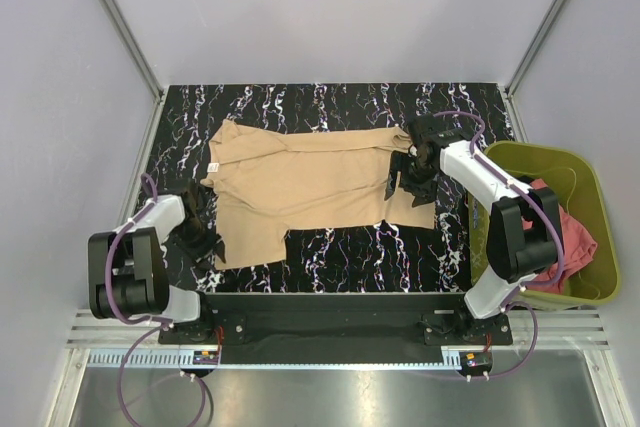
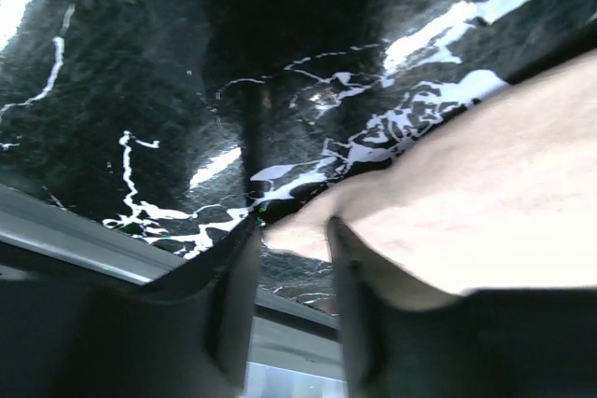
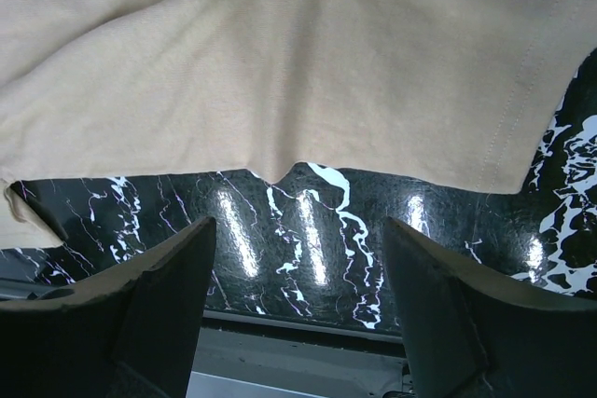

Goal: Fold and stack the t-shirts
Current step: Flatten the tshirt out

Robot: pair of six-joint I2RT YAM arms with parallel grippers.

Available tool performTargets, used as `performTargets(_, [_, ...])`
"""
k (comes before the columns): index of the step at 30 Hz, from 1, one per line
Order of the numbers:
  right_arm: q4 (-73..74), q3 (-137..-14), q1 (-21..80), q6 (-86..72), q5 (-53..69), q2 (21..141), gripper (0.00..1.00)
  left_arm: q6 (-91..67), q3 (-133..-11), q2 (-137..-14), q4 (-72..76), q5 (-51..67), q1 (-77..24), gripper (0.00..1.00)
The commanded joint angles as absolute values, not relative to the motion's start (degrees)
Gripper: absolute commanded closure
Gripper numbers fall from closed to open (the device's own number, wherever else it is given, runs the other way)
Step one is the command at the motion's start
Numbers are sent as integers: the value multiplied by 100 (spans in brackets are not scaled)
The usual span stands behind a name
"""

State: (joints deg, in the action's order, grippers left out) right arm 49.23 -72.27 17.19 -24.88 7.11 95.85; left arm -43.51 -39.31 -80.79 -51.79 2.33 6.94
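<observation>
The tan-beige t-shirt [image 1: 310, 182] lies spread flat on the black marbled table [image 1: 340, 247]. My left gripper [image 1: 202, 232] sits low at the shirt's near-left corner. In the left wrist view its jaws [image 2: 294, 258] stand a narrow gap apart, with the cloth corner [image 2: 303, 230] between the fingertips. My right gripper [image 1: 413, 175] hovers at the shirt's right edge. In the right wrist view it is wide open [image 3: 297, 230] and empty over bare table, just short of the shirt's hem [image 3: 280, 62]. The salmon-red t-shirt [image 1: 572, 237] lies bunched in the bin.
An olive-green plastic bin [image 1: 590, 172] stands off the table's right edge, beside the right arm. Grey walls and metal posts close in the table at the back and sides. A black rail [image 1: 330, 302] runs along the near edge.
</observation>
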Motion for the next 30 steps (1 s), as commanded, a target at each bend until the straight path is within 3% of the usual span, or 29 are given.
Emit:
performTargets(1, [4843, -7172, 1696, -2593, 738, 9299, 21, -4360, -3937, -8262, -4922, 79, 668, 70])
performTargets(2, [4851, -7120, 1696, -2593, 738, 9264, 21, -4333, -3955, -8288, -4913, 62, 668, 80])
performTargets(4, [4860, -7058, 1696, -2628, 729, 9237, 21, -4193, -4051, -8341, -4904, 44, 668, 89])
performTargets(5, [4860, -6988, 1688, -2628, 729, 9203, 21, -4149, -4087, -8332, -4913, 18, 659, 100])
performTargets(14, [4878, -6601, 1354, -3049, 1055, 9070, 28, -3631, -4973, -7270, -5054, -351, 668, 100])
performTargets(21, [4904, -6162, 1046, -3865, 678, 9123, 42, -3252, -5862, -7013, -5063, -563, 668, 100])
performTargets(22, [4887, -6092, 1020, -3945, 424, 9140, 50, -3226, -5862, -7048, -5045, -493, 668, 100])
performTargets(24, [4835, -5889, 1011, -4112, 90, 9123, 55, -3217, -5784, -7093, -4958, -308, 677, 100])
performTargets(30, [4623, -5397, 1011, -4737, -465, 8974, 55, -3111, -5555, -7145, -4737, -70, 668, 100])
